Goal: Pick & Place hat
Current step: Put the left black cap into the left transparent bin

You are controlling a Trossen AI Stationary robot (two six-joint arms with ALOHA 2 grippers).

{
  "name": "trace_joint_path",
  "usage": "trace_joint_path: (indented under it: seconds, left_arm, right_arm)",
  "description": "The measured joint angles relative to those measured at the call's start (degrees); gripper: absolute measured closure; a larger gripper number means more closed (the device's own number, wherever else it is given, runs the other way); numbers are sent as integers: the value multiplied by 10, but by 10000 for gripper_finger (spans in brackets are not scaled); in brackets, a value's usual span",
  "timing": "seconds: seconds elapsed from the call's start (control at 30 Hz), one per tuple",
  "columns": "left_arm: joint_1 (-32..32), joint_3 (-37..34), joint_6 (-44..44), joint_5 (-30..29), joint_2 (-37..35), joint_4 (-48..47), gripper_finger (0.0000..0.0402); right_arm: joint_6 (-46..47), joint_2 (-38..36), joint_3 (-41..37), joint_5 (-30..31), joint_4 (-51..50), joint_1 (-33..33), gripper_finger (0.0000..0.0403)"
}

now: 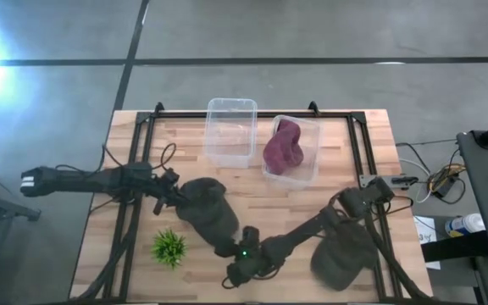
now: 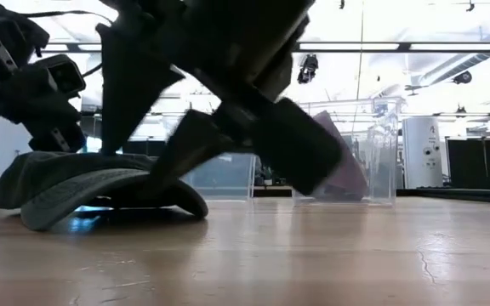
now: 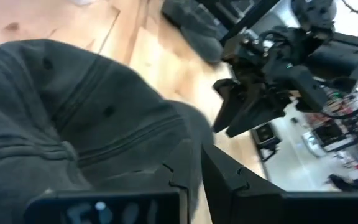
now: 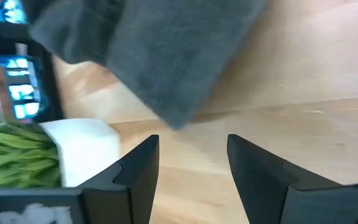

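A dark grey cap [image 1: 206,207] lies on the table near its middle, brim [image 1: 225,244] pointing toward the near edge; in the low view the cap [image 2: 83,183] rests on its brim and rim. My left gripper [image 1: 174,196] is at the crown's left side and is shut with nothing in it. My right gripper [image 1: 242,269] hovers open just past the brim's tip; in its wrist view the brim [image 4: 166,62] lies ahead of the open gripper [image 4: 191,168], untouched. My left gripper [image 3: 194,180] holds nothing between its two fingers, at the crown's left side. The fingers come from the table's left, slanting slightly down. The cap stays on the table, crown puffed up ahead of the fingers.
A second dark cap [image 1: 341,254] lies near the right near corner, under the right arm. Two clear bins stand at the far side: one empty [image 1: 231,127], one holding a maroon hat [image 1: 285,146]. A small green plant in a white pot [image 1: 169,247] stands left of the brim.
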Motion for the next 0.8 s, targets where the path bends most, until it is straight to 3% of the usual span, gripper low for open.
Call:
trace_joint_path:
  seconds: [0.47, 0.8]
  left_arm:
    - [0, -1, 49, -21, 104, -1, 374]
    - [0, -5, 35, 8, 157, 57, 374]
  right_arm:
    - [-6, 0, -15, 36, -19, -36, 218]
    - [-168, -1, -17, 48, 105, -75, 235]
